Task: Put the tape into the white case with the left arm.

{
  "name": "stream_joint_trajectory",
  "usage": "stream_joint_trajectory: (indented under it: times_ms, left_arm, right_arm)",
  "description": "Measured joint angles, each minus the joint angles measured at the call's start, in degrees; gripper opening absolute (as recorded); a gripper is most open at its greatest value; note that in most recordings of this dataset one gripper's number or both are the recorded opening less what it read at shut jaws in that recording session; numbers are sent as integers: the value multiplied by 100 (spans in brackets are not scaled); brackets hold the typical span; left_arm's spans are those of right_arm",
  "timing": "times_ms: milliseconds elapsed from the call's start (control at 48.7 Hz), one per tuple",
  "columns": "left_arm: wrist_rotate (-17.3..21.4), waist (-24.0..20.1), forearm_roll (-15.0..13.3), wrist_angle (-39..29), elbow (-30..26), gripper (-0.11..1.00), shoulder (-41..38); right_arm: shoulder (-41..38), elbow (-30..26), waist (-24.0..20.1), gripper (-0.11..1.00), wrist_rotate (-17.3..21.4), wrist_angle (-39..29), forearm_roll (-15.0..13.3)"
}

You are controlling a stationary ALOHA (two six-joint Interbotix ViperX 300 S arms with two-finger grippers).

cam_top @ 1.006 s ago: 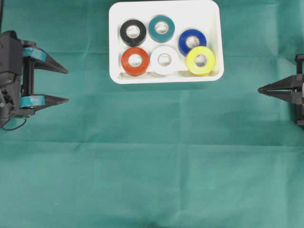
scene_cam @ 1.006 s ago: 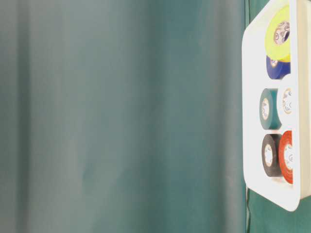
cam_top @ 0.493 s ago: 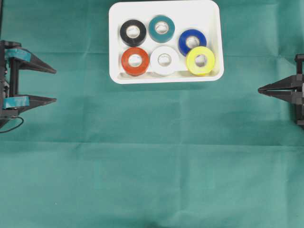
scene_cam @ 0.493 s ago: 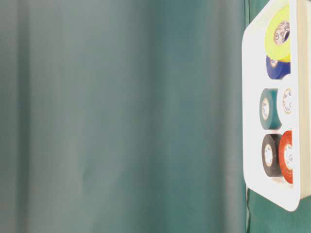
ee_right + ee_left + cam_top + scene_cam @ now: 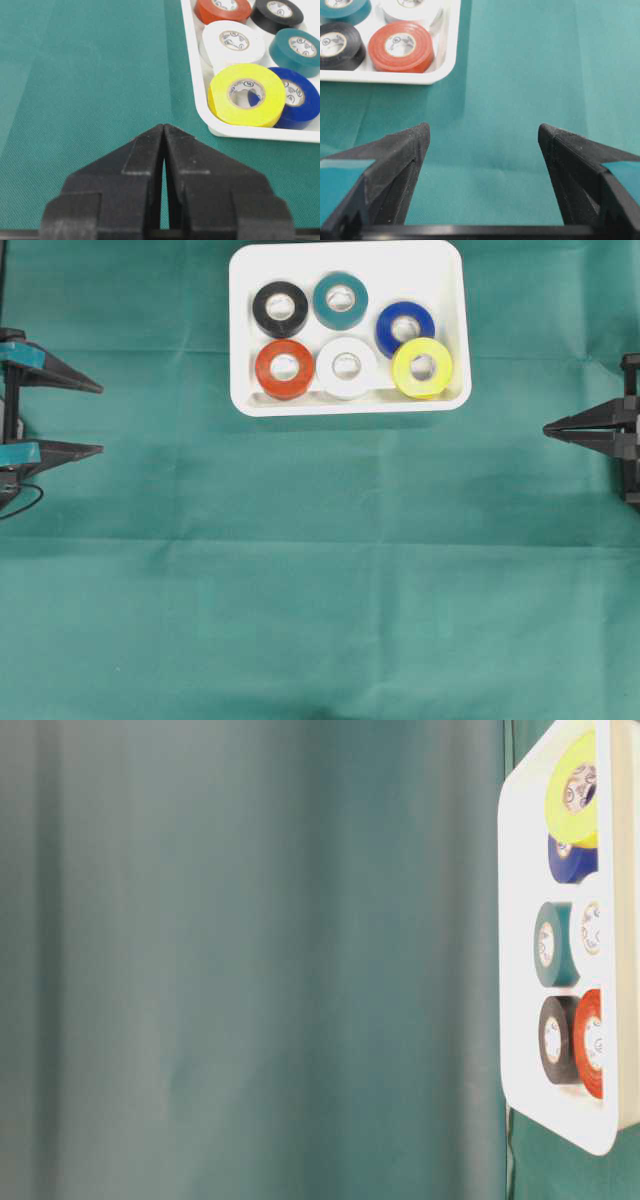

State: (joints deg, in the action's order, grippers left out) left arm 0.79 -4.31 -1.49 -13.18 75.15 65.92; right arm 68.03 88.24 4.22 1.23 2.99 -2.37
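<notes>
The white case (image 5: 440, 280) lies at the top middle of the green cloth and holds several tape rolls, among them a red roll (image 5: 285, 368), a white roll (image 5: 347, 366) and a yellow roll (image 5: 422, 368). My left gripper (image 5: 100, 420), with teal bands, sits at the far left edge, well away from the case. It is open and nothing is between its fingers (image 5: 410, 150); only cloth shows in the gap. My right gripper (image 5: 547, 429) rests at the far right edge, shut and empty, with the case's corner (image 5: 220, 127) ahead of it on its right.
Green cloth (image 5: 320, 570) covers the whole table, with faint fold lines. The table-level view shows the case (image 5: 515, 920) at the right edge and blurred cloth elsewhere. In the left wrist view the case corner (image 5: 440, 75) lies ahead on the left.
My left gripper has drawn back leftward toward the table's edge, staying open and empty. The right gripper and the rolls in the case have not moved.
</notes>
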Motion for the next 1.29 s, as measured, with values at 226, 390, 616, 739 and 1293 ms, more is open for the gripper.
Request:
stream_joint_trajectory:
  times_ms: [226,390,616,739,1293]
  left_arm:
    - [-9,0,9,-79,70,89,202]
    - [-9,9,9,-70,123,89,308]
    - [-9,0,9,158,369,89,404]
    - [9,0,9,360,501,89,475]
    - [0,9,0,773,870,88,773]
  right_arm:
    - [0,0,0,-9,0,-9,0]
    - [0,0,0,-9,0,0,0]
    - [0,0,0,-9,0,0,0]
    - [0,0,0,-9,0,9,0]
    - [0,0,0,-9,0,9,0]
